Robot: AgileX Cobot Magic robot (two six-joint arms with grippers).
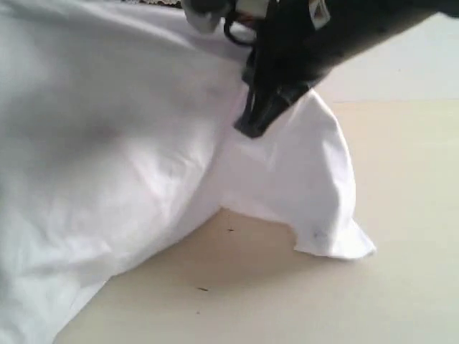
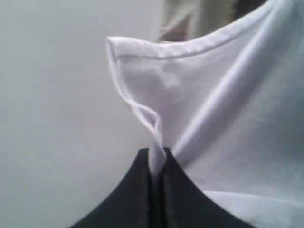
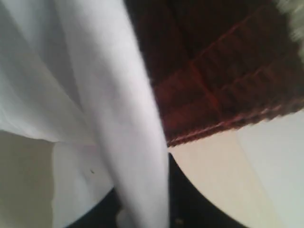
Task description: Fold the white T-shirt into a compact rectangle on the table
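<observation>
One white T-shirt [image 1: 129, 143]. One desk [image 1: 401, 215] under it. Two end effectors, the left end effector [image 2: 156, 166] and the right end effector [image 3: 142, 213] (each black, seen in its own wrist view). One dark brown wicker basket [image 3: 228, 80]. Two tiny dark specks [image 1: 230, 230] on the desk, counted in the exterior view; any others are too faint to tell.

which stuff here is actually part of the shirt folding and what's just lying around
Part of the job:
- white T-shirt, partly lifted
- table under it
- left gripper, fingers shut on a hem
- right gripper, at the raised cloth

Just lying about:
- dark wicker basket, seen mostly in the right wrist view
</observation>
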